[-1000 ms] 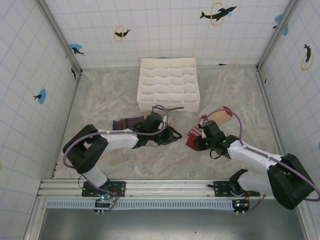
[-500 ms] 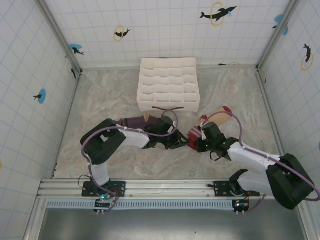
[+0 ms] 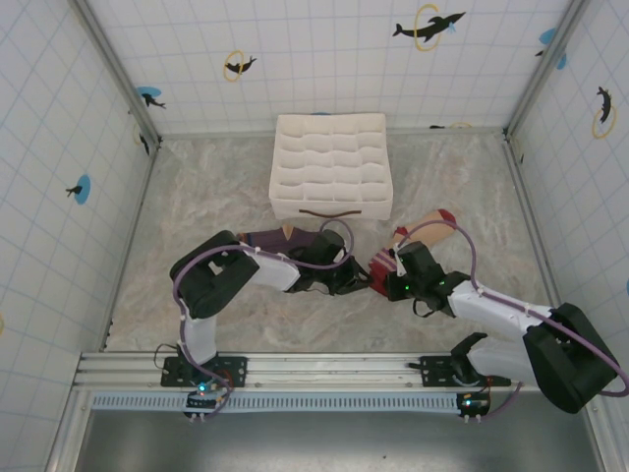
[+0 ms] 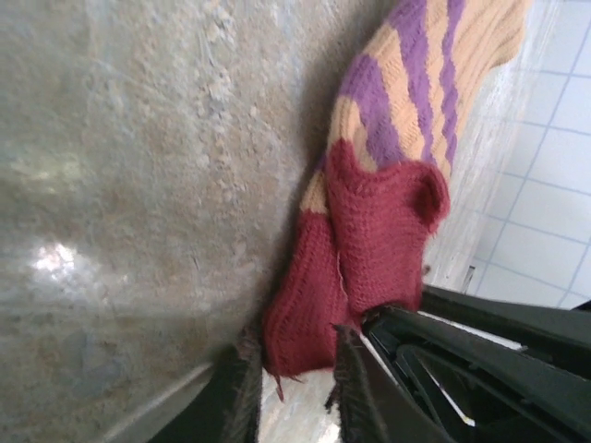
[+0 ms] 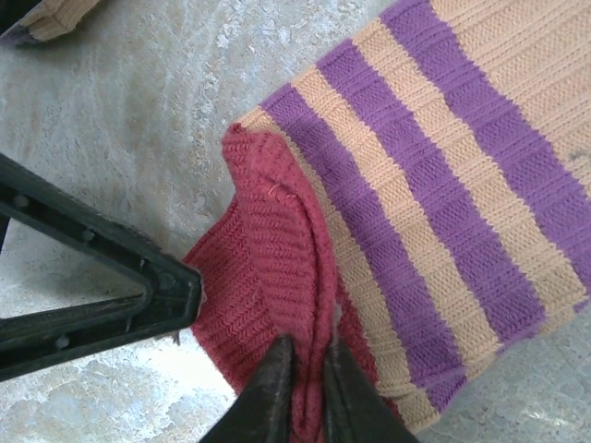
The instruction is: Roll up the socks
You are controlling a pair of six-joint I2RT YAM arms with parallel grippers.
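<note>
The beige sock (image 3: 429, 224) lies right of centre, striped purple toward its dark red cuff (image 5: 263, 258). My right gripper (image 5: 303, 378) is shut, pinching a raised ridge of that cuff. My left gripper (image 4: 295, 392) has come in from the left, and the cuff's end (image 4: 305, 314) fills the gap between its fingers, which touch it on both sides. In the top view the left gripper (image 3: 356, 280) and the right gripper (image 3: 381, 275) meet at the cuff (image 3: 378, 263). The dark purple sock (image 3: 260, 238) lies flat behind the left arm, free of both grippers.
The white gridded organiser box (image 3: 331, 165) stands at the back centre, close behind the socks. Tiled walls close in the marbled table (image 3: 197, 197) on three sides. The left gripper's black finger (image 5: 138, 300) sits just left of the right gripper.
The left gripper has swung right, from beside the purple sock to the beige sock's red cuff. Both grippers have narrowed onto that cuff. The right arm has hardly moved.
</note>
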